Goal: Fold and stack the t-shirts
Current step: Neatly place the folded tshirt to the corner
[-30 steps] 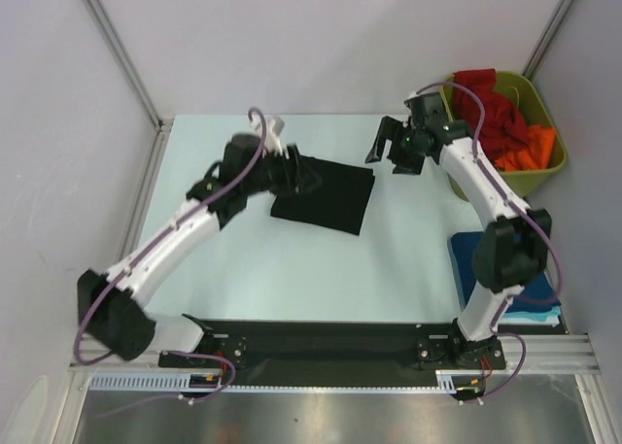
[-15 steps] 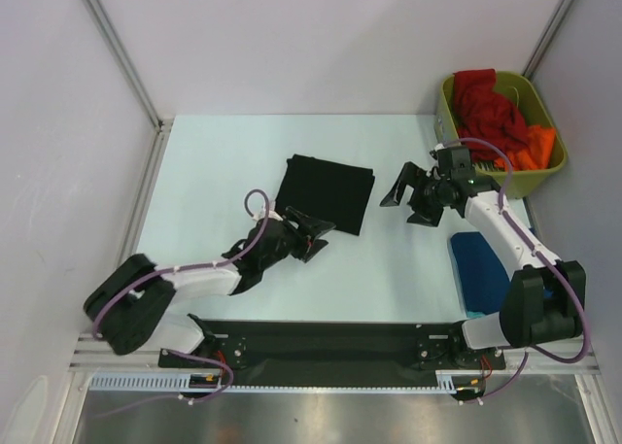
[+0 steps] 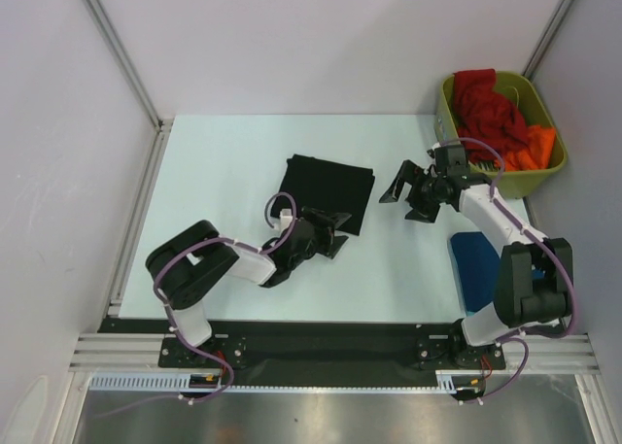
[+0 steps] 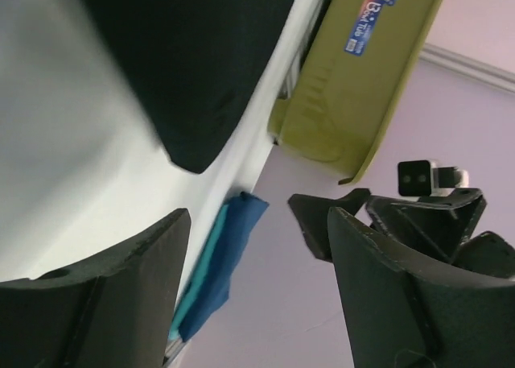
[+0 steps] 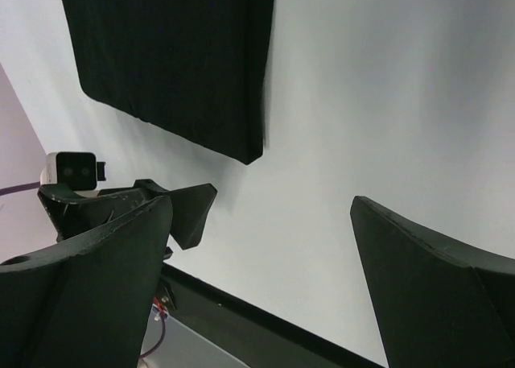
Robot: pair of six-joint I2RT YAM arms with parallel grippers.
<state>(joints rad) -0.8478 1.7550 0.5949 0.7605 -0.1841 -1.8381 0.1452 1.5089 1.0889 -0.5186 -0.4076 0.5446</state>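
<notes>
A black t-shirt [image 3: 327, 189] lies folded flat at mid-table; it also shows in the left wrist view [image 4: 193, 62] and the right wrist view [image 5: 177, 62]. My left gripper [image 3: 336, 235] is open and empty, just off the shirt's near right corner. To the right of the shirt my right gripper [image 3: 403, 203] stands open with nothing in it. Red t-shirts [image 3: 491, 109] and an orange one [image 3: 533, 148] lie heaped in the bin. A folded dark blue t-shirt [image 3: 478, 267] lies on a teal one at the near right.
The olive-green bin [image 3: 530, 180] stands at the back right corner, its side seen in the left wrist view [image 4: 362, 86]. The blue stack [image 4: 221, 255] sits near the table's right edge. A black base rail [image 3: 311, 342] runs along the near edge.
My left arm has drawn back from the shirt's far left to its near right corner, its jaws widening. The right gripper has come from beside the bin toward the middle and opened wide.
</notes>
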